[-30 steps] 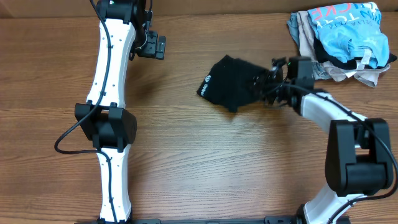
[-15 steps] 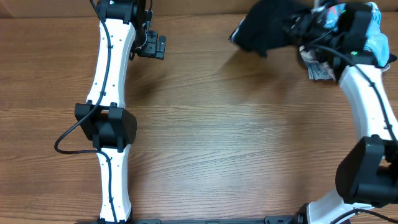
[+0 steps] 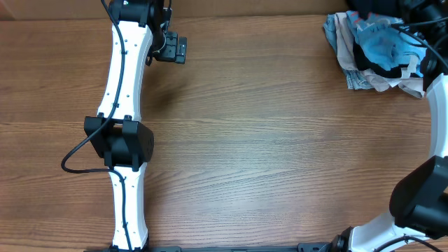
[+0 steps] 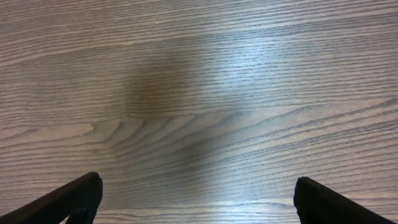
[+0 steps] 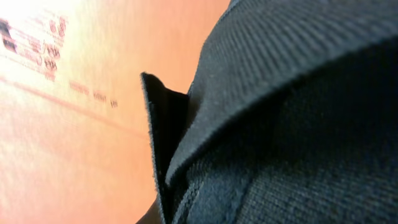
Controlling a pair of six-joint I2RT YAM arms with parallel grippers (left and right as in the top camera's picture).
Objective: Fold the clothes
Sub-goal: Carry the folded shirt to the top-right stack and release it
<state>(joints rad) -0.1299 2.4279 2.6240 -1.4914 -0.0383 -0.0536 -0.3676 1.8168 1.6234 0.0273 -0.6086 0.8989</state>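
**Black T-shirt**. The right wrist view is filled with dark, finely ribbed knit pressed close to the lens. One stitched hem and one folded edge stand out from it. Its logo does not show. Behind it is an orange-brown surface with blurred print.

**Position.** From overhead, the shirt is off the table and up at the pile of garments in the far corner. The light blue printed shirt lies on top of that pile. Dark shapes at the frame edge above the pile cannot be separated into cloth and gripper.

**Change.** A second ago the shirt lay bunched on the wood, well away from the pile toward the left arm's side. Half a second ago it hung lifted just beside the pile. The right arm has swung up to the pile with it. The left arm has not moved.

**Hands.** The right gripper's jaws are drawn nearly together on the shirt's cloth, though its fingers show in neither view. The left gripper stands wide and holds nothing, far from the pile. Only its wrist view shows the two fingers, spread over bare wood.
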